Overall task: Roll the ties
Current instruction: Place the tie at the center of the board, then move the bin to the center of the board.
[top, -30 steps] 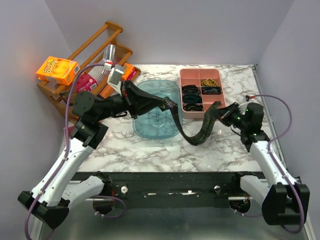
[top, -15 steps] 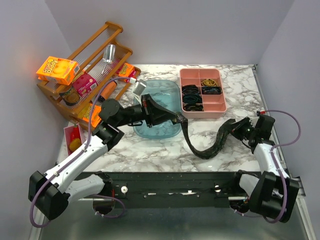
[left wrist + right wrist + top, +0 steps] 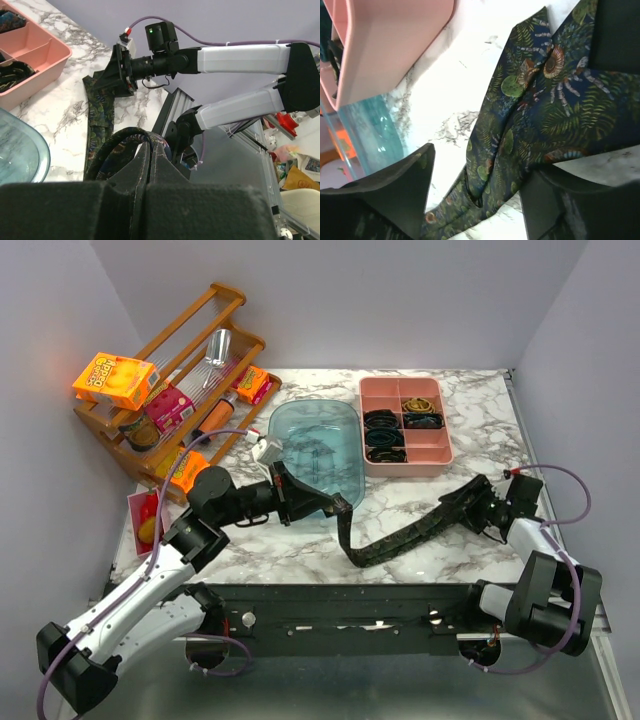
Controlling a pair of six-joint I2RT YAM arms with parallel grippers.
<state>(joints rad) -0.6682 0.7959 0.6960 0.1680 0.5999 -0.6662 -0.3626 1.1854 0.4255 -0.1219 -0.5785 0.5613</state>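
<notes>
tie [image 3: 400, 537]: limp on the marble, just in front of pink tray [image 3: 408, 469] | left gripper [image 3: 343, 506]: I clamp one end | right gripper [image 3: 462, 504]: my jaws apart, straddling the other end | handling: probably light, floppy, slippery; pinch flat near tip

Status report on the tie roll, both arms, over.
Left gripper shut on one end of the tie. Right gripper: jaws open, tie's other end lying between them. Tie unrolled, stretched across the table. Blue tray close behind left gripper.
</notes>
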